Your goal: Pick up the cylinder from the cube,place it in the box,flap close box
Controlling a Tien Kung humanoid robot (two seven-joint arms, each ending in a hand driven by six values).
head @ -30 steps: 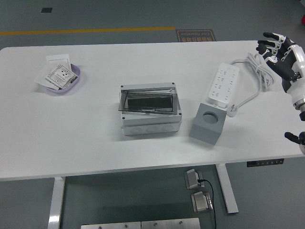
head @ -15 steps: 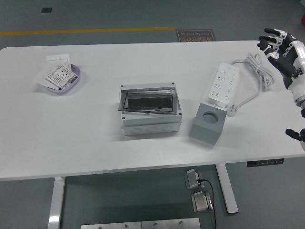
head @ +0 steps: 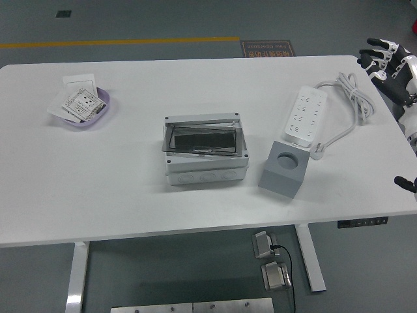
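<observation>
In the middle of the white table (head: 130, 195) sits the grey box (head: 205, 151), its smoky see-through flap (head: 199, 140) lying down over the top, with something dark showing beneath it, though there's no telling what. Just to the right of the box stands the grey cube (head: 283, 169), turned a little on its base, and the round socket in its top face is bare; the cylinder itself can't be made out anywhere in this view. Beyond the cube, toward the far right, a white power strip (head: 305, 116) lies at a slant, its white cable (head: 355, 104) looped at the far right and its plug lying just beside the cube's far corner. Way over on the far left, a lilac bowl (head: 101, 111) holds a loose stack of small white cards and packets. The right hand (head: 388, 62) is up at the far right corner, past the table's edge, fingers spread and gripping nothing, with the black-and-white forearm running down the picture's right edge.
</observation>
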